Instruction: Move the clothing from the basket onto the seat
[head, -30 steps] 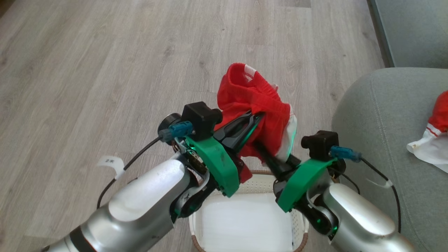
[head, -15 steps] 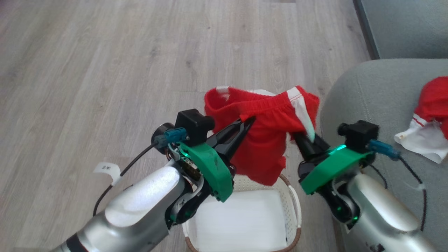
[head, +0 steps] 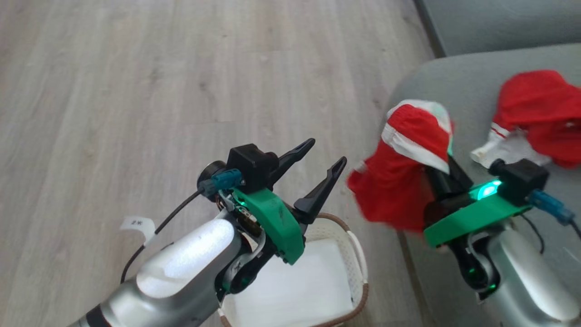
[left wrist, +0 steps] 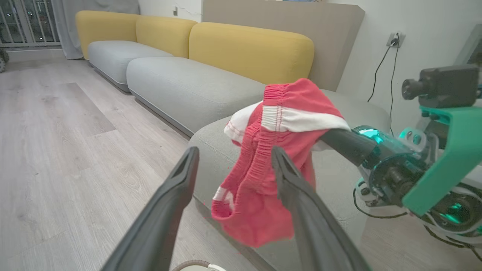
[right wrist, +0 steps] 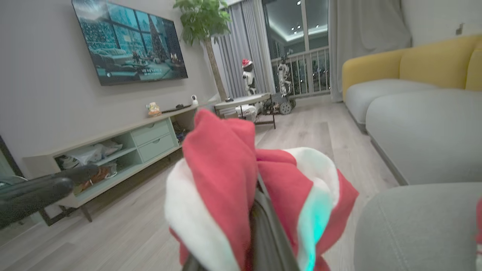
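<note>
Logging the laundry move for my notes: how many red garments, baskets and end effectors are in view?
Red garments: 2, the held garment and the loose garment on the seat
Basket: 1
End effectors: 2, left end effector open, right end effector shut on the held garment
Total: 5

Basket on floor, near, beneath left claw. Seat to right: far garment on it, near garment in right claw.

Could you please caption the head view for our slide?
Left gripper open over the basket; right gripper holds a red garment by the seat, where a second garment lies.
</note>
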You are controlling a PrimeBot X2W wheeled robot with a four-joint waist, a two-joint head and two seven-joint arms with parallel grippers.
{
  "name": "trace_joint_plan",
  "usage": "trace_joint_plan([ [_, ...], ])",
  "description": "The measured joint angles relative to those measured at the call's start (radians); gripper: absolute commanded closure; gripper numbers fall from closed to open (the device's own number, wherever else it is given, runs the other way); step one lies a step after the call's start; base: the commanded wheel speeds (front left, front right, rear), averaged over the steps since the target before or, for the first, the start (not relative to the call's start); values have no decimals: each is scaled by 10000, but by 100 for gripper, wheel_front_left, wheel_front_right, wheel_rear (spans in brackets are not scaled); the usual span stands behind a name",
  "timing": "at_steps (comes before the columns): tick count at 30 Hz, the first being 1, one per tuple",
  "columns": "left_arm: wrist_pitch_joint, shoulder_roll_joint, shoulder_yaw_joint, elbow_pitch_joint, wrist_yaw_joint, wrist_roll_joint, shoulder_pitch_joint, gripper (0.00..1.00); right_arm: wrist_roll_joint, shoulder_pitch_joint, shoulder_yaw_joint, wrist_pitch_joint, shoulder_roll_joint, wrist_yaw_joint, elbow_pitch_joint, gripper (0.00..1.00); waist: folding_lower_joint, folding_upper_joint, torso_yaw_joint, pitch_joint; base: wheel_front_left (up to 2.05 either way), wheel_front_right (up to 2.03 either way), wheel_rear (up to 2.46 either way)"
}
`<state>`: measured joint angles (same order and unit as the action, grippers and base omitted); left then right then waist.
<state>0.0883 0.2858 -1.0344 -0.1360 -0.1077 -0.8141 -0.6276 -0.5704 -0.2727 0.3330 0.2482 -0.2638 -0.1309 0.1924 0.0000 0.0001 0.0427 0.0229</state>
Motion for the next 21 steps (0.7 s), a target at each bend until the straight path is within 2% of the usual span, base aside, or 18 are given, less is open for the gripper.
trace_joint_plan([
  [8, 192, 100, -35, 48, -40, 17, 26, 0, 142, 356, -748, -144, -174, 0, -953, 100, 0, 0, 885, -131, 0, 0, 0],
  [21, 497, 290, -94, 171, -44, 288, 25, 0, 412, 628, -1139, -683, -186, 0, -2679, 100, 0, 0, 2661, -462, 0, 0, 0],
])
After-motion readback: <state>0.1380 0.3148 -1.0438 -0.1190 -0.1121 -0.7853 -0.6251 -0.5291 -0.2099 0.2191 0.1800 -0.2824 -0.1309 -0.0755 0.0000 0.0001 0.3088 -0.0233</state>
